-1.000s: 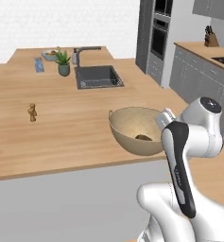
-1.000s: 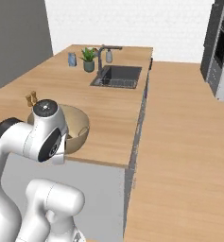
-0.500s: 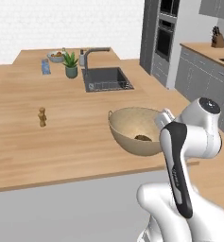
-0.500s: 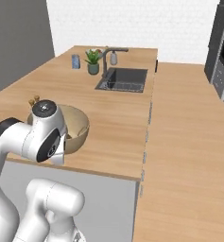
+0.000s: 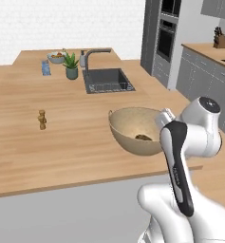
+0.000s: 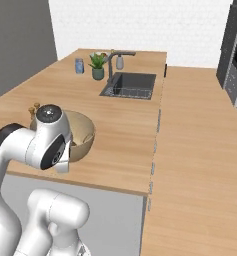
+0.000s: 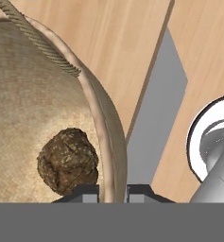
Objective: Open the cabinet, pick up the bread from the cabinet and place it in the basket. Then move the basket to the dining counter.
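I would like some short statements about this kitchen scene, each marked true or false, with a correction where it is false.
1. The bread lies inside the basket. True.
2. The gripper grips the basket's rim, one fingertip on each side of it. True.
3. The basket is in the sink. False: it is over the near part of the dining counter, apart from the sink.
4. A small potted plant stands beside the faucet. True.
5. The basket is empty. False: it holds the bread.
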Available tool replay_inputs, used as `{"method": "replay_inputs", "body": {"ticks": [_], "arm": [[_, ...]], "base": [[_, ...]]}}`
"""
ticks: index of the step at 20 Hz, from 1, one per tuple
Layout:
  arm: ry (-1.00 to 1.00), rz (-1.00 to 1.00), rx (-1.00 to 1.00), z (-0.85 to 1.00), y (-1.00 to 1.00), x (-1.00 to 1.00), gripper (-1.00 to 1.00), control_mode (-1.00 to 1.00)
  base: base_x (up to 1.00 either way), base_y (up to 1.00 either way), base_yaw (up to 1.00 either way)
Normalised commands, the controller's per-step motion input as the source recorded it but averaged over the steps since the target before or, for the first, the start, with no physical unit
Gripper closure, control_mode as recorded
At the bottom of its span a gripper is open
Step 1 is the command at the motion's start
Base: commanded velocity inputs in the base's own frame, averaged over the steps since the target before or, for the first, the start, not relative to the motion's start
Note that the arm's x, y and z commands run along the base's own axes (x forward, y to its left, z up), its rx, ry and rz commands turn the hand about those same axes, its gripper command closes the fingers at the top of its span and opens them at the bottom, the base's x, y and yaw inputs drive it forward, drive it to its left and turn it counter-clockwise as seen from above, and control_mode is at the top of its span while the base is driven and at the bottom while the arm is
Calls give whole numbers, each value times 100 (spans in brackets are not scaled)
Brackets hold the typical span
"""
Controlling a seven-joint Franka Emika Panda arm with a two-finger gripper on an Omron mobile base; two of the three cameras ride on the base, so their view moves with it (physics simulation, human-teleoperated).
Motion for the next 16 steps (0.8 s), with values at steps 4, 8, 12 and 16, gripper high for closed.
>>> {"method": "replay_inputs", "body": {"ticks": [4,8,12,16], "arm": [[0,4,0,0,0,75,100,-100],[2,15,0,-18,0,86,100,-100],[4,20,0,-39,-15,94,100,-100],[5,17,0,-52,-7,83,100,-100]], "base": [[0,0,0],[0,0,0],[0,0,0],[0,0,0]]}}
